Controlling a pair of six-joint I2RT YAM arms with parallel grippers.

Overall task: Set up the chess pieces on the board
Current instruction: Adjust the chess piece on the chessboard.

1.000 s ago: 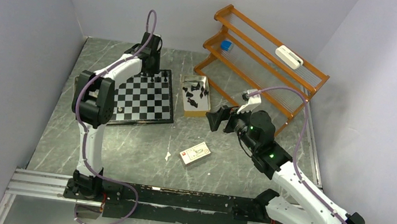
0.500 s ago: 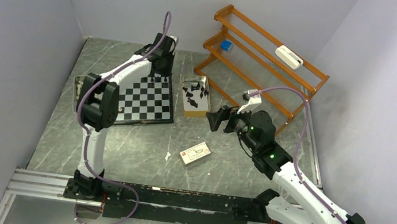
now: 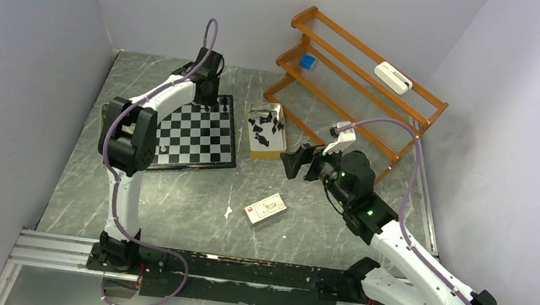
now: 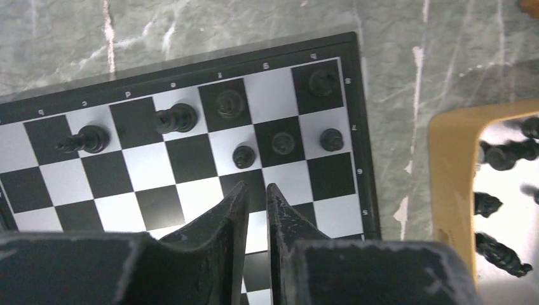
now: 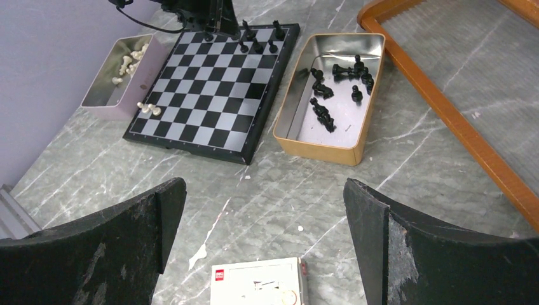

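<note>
The board (image 3: pixel 198 139) lies at the far left of the table. Several black chess pieces (image 4: pixel 176 117) stand on its two far rows near the tin-side corner, among them three small pawns (image 4: pixel 283 142). My left gripper (image 4: pixel 256 187) hovers over the squares just short of those pawns, its jaws open only a thin slit with nothing between them. More black pieces (image 5: pixel 324 111) lie in the tan tin (image 5: pixel 318 149) right of the board. My right gripper (image 5: pixel 263 184) hangs wide open and empty near that tin (image 3: pixel 265 132).
A lilac box (image 5: pixel 143 82) holding pale pieces sits at the board's left edge, and two pale pieces (image 5: pixel 151 109) stand on the board's near-left corner. A small white card box (image 3: pixel 265 208) lies mid-table. A wooden rack (image 3: pixel 362 86) stands at the back right.
The left wrist swung right toward the tin, then came back over the board's far edge, and its jaws narrowed. The right arm has not moved.
</note>
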